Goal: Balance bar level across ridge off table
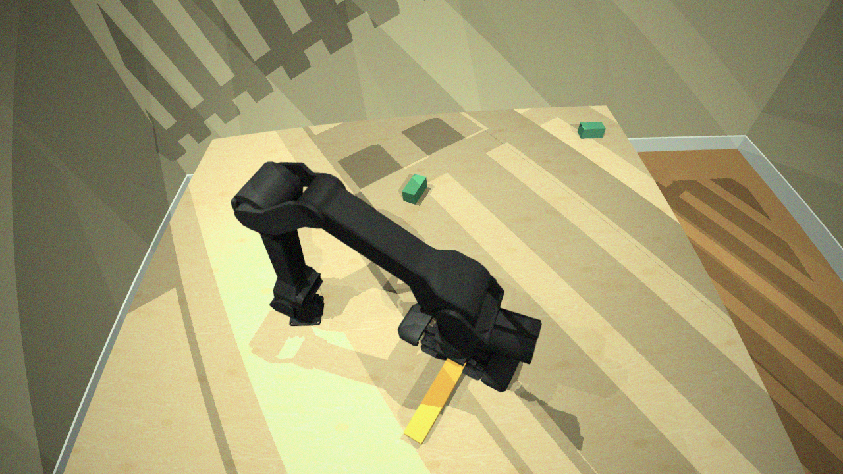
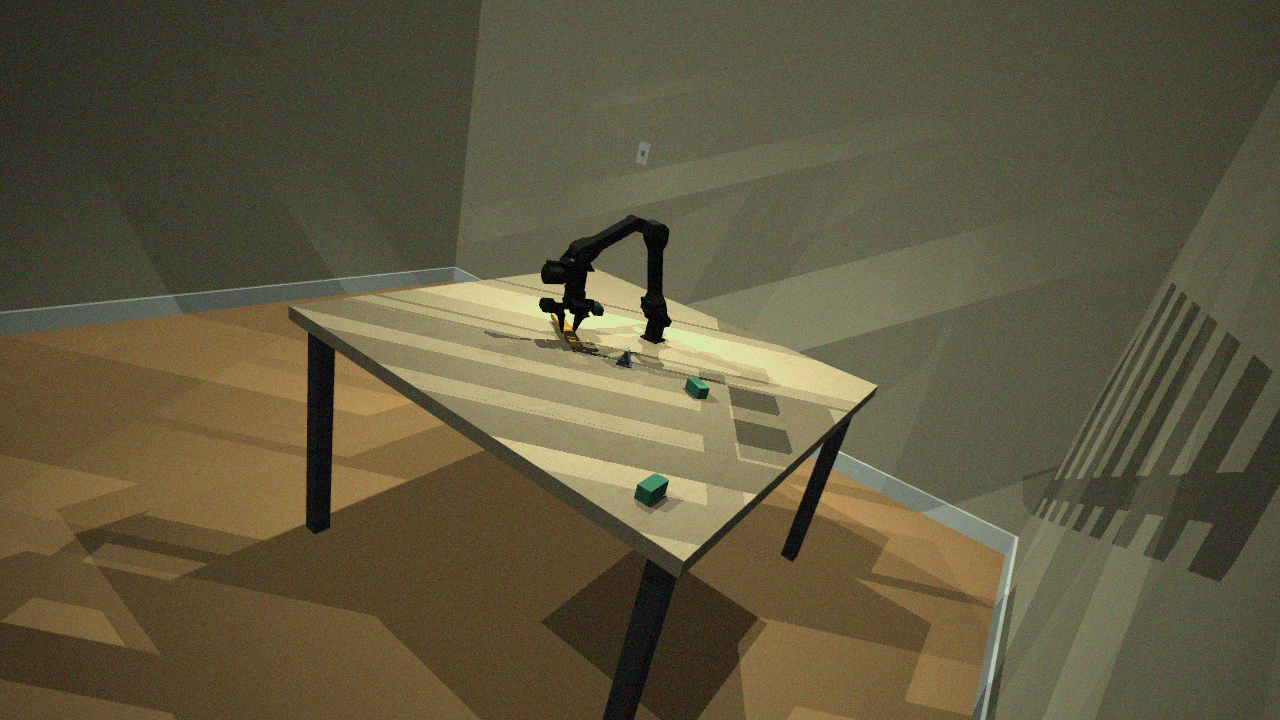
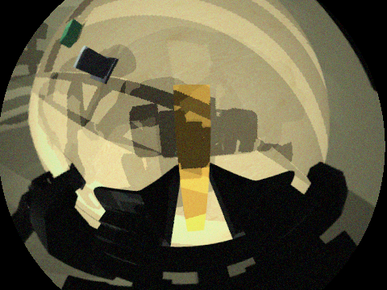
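Observation:
The long yellow bar (image 1: 435, 401) (image 2: 572, 341) (image 3: 193, 141) lies flat, low at the table top; I cannot tell whether it touches the wood. My gripper (image 2: 569, 329) (image 3: 193, 167) points down and is shut on the bar, with one finger on each long side, partway along its length. In the top view the arm hides the fingertips and the bar's far end. The small dark ridge (image 2: 624, 360) (image 3: 94, 64) stands apart from the bar, at the upper left in the wrist view, with nothing on it. It is hidden behind the arm in the top view.
A green block (image 1: 414, 188) (image 2: 697, 387) (image 3: 71, 33) sits beyond the ridge from the bar. Another green block (image 1: 591, 130) (image 2: 651, 489) sits near a far corner of the table (image 1: 589, 236) (image 2: 528, 413). Striped shadows cross the wood.

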`<state>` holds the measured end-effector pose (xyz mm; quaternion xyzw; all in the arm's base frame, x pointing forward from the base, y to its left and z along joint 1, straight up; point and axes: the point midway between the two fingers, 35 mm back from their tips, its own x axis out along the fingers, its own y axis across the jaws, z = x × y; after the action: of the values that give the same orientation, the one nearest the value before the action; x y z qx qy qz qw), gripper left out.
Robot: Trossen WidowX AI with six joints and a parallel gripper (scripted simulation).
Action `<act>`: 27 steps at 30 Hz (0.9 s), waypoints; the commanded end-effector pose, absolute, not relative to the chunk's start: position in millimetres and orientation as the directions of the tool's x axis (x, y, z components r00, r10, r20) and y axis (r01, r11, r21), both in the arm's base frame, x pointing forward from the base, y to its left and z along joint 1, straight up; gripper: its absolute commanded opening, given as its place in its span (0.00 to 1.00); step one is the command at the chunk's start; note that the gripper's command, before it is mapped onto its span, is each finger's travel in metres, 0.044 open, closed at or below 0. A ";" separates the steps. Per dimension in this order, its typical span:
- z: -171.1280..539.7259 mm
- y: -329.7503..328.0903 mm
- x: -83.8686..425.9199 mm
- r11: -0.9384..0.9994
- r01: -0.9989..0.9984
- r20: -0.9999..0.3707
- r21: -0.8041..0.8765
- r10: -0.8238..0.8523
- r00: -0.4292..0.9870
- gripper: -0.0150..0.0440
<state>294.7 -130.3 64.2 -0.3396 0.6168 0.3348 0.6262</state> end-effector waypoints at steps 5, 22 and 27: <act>86.7 -132.0 297.3 0.544 -0.839 -1.000 -0.025 -0.007 0.025 0.25; 130.3 -131.1 294.3 0.543 -0.840 -1.000 -0.024 -0.009 0.023 0.25; 142.7 -130.3 292.2 0.542 -0.840 -1.000 -0.024 -0.010 0.023 0.25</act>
<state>292.5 -129.3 133.0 -0.3395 0.6169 0.3349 0.6262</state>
